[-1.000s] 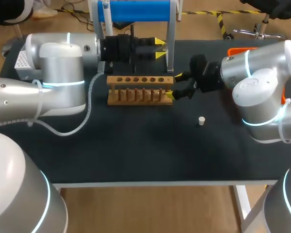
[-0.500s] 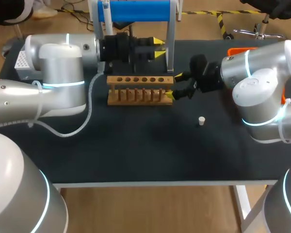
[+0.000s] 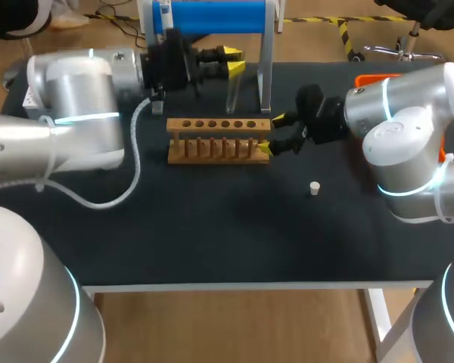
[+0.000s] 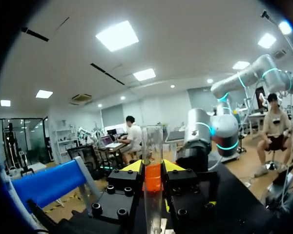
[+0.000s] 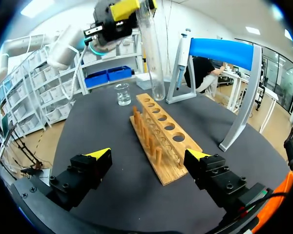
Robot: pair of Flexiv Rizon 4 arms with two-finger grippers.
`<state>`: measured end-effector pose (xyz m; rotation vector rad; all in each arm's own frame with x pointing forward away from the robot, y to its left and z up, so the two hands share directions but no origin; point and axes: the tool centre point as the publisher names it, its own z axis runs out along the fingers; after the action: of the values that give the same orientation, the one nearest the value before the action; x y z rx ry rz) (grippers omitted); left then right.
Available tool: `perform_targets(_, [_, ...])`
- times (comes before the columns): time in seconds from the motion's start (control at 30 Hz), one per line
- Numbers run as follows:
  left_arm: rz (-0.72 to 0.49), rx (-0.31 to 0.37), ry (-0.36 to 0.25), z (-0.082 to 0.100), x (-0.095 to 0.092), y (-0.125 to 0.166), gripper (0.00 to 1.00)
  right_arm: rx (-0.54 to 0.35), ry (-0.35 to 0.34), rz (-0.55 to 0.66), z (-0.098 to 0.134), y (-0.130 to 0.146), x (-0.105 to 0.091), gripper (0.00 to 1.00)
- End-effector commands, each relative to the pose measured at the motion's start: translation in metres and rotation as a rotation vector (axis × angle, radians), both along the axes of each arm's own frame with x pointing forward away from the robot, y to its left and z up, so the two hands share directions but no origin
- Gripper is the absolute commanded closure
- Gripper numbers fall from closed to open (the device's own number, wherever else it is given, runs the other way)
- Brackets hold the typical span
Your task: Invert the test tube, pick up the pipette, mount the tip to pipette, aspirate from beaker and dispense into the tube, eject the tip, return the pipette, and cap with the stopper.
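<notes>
Since the earlier frame, the left gripper (image 3: 231, 60) had shifted only a little and turned, high above the wooden rack (image 3: 219, 139), and the test tube (image 3: 233, 91) had turned with it. The tube hung nearly upright above the far side of the rack, touching nothing below, with the left fingers pinching it from two sides near its upper part. The right gripper (image 3: 272, 134) had not moved. It waited at the right end of the rack with its fingers spread wide and nothing between them.

I judged that the first step, inverting the tube, was in hand and nearly done, since in the right wrist view the lower end of the tube seemed rounded. The next move would call for lowering the tube straight into one hole of the rack, closed end first, and the right gripper could steady the rack if needed.

As for the containers, the tube looked empty. All holes of the rack were free. The beaker (image 5: 122, 93) stood on the table (image 3: 212, 227) beyond the far end of the rack, and whether it held liquid I could not tell. The pipette (image 5: 181, 53) still hung on its stand, and the white stopper (image 3: 314, 187) lay on the table well apart from the rack.
</notes>
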<state>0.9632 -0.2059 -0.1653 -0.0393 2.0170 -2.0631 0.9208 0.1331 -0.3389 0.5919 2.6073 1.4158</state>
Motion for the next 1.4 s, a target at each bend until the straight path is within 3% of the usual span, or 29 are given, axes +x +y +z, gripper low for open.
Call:
perform_targets(0.03, [0.155,-0.103,0.029,-0.006,-0.007,0.001,1.0,-0.001,0.003,0.004,0.001,-0.001,0.001,0.0])
perform_targets(0.57, [0.155,-0.103,0.029,-0.006,-0.007,0.001,1.0,-0.001,0.003,0.004,0.001,-0.001,0.001,0.0])
perform_targets(0.67, [0.128,-0.035,0.032,-0.012,-0.003,0.001,1.0,-0.001,0.003,0.004,0.001,-0.001,0.001,0.0])
perform_targets(0.87, [0.102,-0.005,0.053,-0.017,0.004,0.006,1.0,-0.001,0.003,0.004,0.001,-0.001,0.001,0.0])
perform_targets(1.13, [0.028,-0.057,0.074,-0.019,0.016,0.014,1.0,-0.001,0.003,0.004,0.001,-0.001,0.001,0.0])
perform_targets(1.4, [-0.038,-0.05,0.092,-0.026,0.025,0.017,1.0,-0.001,0.003,0.004,0.001,-0.001,0.001,0.0])
